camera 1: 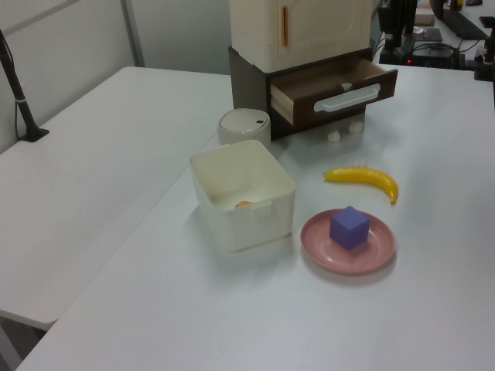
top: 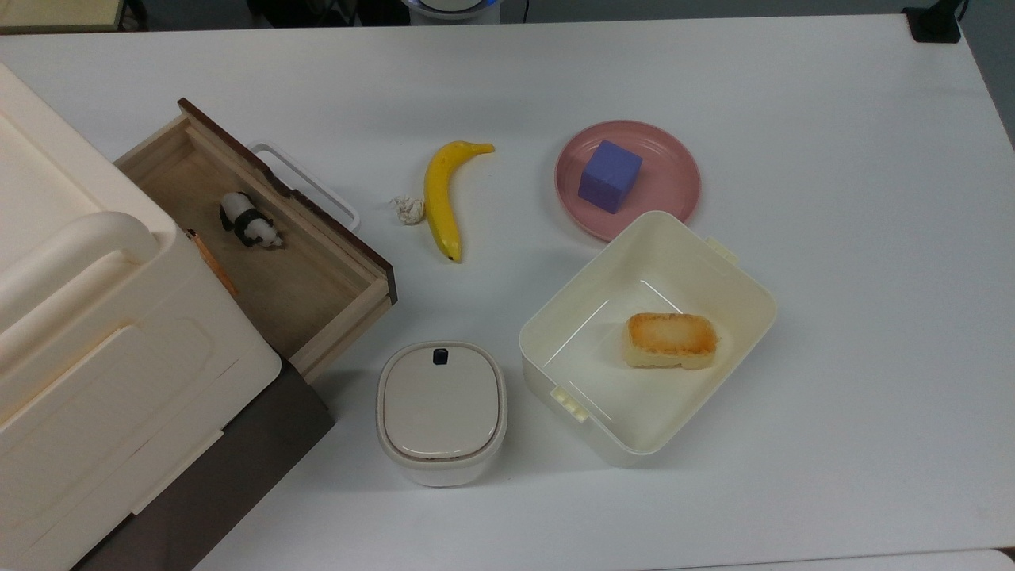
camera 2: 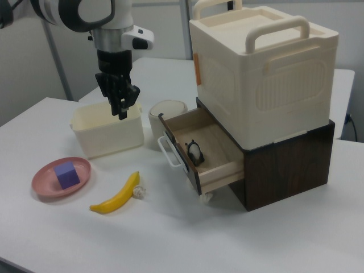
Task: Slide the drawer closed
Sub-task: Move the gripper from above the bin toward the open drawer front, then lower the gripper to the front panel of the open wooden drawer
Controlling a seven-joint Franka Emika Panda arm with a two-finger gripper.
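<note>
Drawer (top: 262, 246) fully open, untouched. Hand (camera 2: 121, 107) hangs empty, well clear of the drawer, fingers nearly together. Whole push remains.

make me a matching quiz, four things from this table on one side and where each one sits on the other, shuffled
Things:
1. panda
2. cube
3. bread
4. paper wad

Places:
A. on the pink plate
B. beside the banana
C. in the open drawer
D. in the cream box

Pairs: 1-C, 2-A, 3-D, 4-B
</note>
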